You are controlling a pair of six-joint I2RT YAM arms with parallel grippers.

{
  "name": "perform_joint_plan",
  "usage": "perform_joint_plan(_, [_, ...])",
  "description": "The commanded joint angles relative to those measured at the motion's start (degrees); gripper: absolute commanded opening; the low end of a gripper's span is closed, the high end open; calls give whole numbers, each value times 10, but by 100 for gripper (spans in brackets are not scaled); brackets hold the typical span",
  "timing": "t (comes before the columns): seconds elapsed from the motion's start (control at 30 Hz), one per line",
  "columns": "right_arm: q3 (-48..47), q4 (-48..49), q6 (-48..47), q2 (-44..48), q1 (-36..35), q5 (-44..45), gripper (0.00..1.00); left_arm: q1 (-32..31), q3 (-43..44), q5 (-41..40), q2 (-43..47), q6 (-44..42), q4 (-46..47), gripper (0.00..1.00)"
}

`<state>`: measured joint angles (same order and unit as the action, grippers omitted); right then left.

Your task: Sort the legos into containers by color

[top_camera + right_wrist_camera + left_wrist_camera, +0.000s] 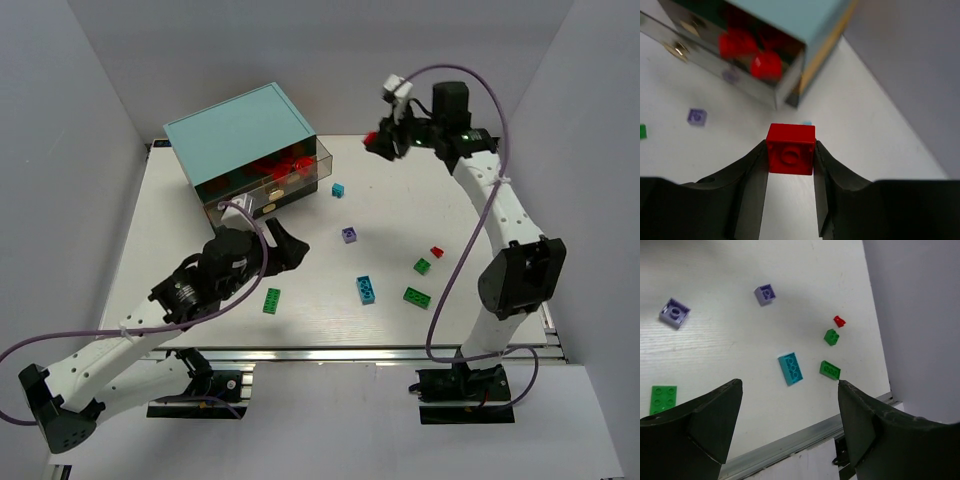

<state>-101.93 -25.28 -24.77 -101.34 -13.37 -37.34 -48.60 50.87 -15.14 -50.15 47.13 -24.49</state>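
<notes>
My right gripper (pixel 384 141) is shut on a red lego (pixel 790 149) and holds it high above the table, right of the light-teal cabinet (pixel 240 135). The cabinet's top drawer (pixel 300 172) stands pulled out with red legos (pixel 747 50) inside. My left gripper (pixel 287 246) is open and empty, hovering in front of the cabinet. On the table lie a cyan lego (pixel 791 368), green legos (pixel 830 369) (pixel 831 336) (pixel 663 399), a small red lego (pixel 839 321) and two purple legos (pixel 765 294) (pixel 674 312). A small cyan lego (pixel 338 189) lies near the drawer.
Grey walls close in the table on the left, back and right. A metal rail (pixel 340 352) runs along the table's near edge. The right arm's elbow (pixel 520 275) stands over the right side of the table.
</notes>
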Motion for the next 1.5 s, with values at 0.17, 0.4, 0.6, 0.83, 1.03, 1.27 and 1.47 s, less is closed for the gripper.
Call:
perform_joint_plan(0.17, [-259,57,95,-151,-139,2,0,-3,-45,-32,66,51,-61,86])
perform_joint_plan(0.4, [-261,101,139,-199,-197,63,10,-3,-56,-36,95,66,-83,88])
perform_joint_plan(0.6, [-259,99,148,-220,-203,89,47,-3,-62,-35,95,67,-78,88])
perform_joint_plan(0.83, [-252,108,153,-192,-199,87,62,-3,-66,-25,74,63,-53,88])
perform_joint_plan(1.03, [-195,102,161,-108,-175,101,47,-3,-76,-12,63,63,-11,85])
perform_joint_plan(1.27, [-13,-37,145,15,-64,126,0,-3,-55,42,-48,30,80,56])
perform_joint_plan(1.47, [161,-153,-7,105,40,78,34,3,-31,85,-113,7,125,42])
